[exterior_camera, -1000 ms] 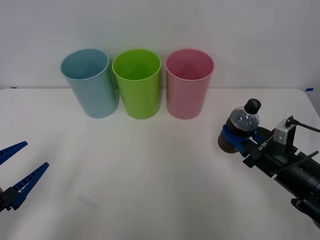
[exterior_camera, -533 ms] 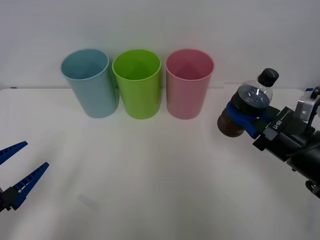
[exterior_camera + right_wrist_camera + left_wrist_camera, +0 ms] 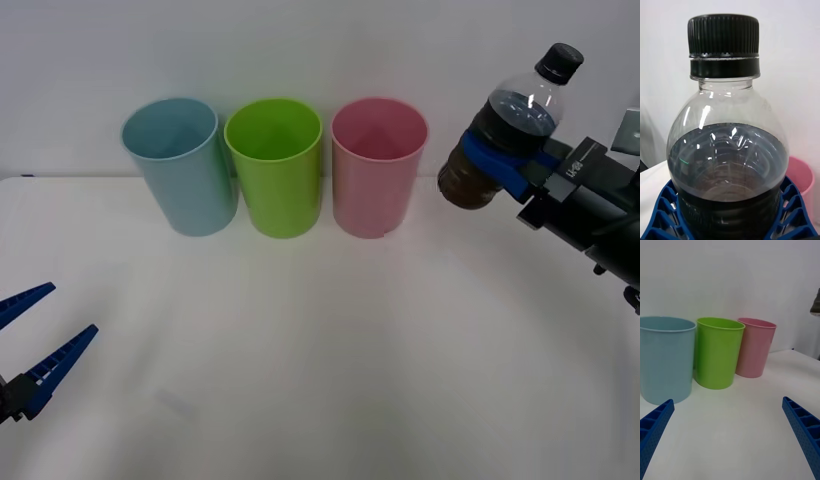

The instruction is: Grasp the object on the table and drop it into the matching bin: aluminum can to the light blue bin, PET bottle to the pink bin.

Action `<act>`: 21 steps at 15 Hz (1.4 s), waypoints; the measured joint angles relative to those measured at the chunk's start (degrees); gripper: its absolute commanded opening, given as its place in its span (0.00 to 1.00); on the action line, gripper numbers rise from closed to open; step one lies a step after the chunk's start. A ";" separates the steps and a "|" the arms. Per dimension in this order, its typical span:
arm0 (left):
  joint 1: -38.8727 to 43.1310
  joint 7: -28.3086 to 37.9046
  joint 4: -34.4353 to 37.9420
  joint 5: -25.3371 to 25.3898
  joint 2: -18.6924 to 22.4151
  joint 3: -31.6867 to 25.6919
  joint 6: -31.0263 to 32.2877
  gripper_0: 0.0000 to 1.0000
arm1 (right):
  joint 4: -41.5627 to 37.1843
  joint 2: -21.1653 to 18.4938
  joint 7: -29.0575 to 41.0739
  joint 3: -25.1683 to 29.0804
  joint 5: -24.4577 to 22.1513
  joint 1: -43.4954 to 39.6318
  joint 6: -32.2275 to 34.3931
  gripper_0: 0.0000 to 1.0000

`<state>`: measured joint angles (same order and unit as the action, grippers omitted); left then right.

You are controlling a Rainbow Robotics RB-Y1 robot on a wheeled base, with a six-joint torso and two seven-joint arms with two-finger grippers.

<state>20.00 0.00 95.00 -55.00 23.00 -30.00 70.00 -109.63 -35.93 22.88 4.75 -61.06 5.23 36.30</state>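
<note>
The right gripper (image 3: pixel 505 160) was clamped on the PET bottle (image 3: pixel 507 135), holding it aloft, tilted, near the table's (image 3: pixel 320 380) far right corner, just beside the pink bin (image 3: pixel 378 170). The left gripper (image 3: pixel 30 340) waited, spread wide and empty, at the near left edge.

right end effector (image 3: pixel 500 160): raised at far right, fingers clamped | left end effector (image 3: pixel 30 335): held well above the table at left edge, fingers spread
</note>
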 measured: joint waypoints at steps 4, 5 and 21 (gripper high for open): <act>0.00 0.00 0.00 0.00 0.00 0.00 0.00 1.00 | 9.26 1.75 0.18 -1.73 -3.49 9.77 0.02 0.00; 0.00 0.00 0.00 0.00 0.00 0.00 0.00 1.00 | 11.41 2.81 0.22 -1.75 -5.15 11.68 0.06 0.00; 0.00 0.00 0.00 0.00 0.00 0.00 0.00 1.00 | 39.19 20.64 -0.35 0.04 -26.13 35.38 -1.54 0.00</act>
<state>20.00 0.00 95.00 -55.00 23.00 -30.00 70.00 -70.44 -15.28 22.52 4.78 -87.19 40.61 34.75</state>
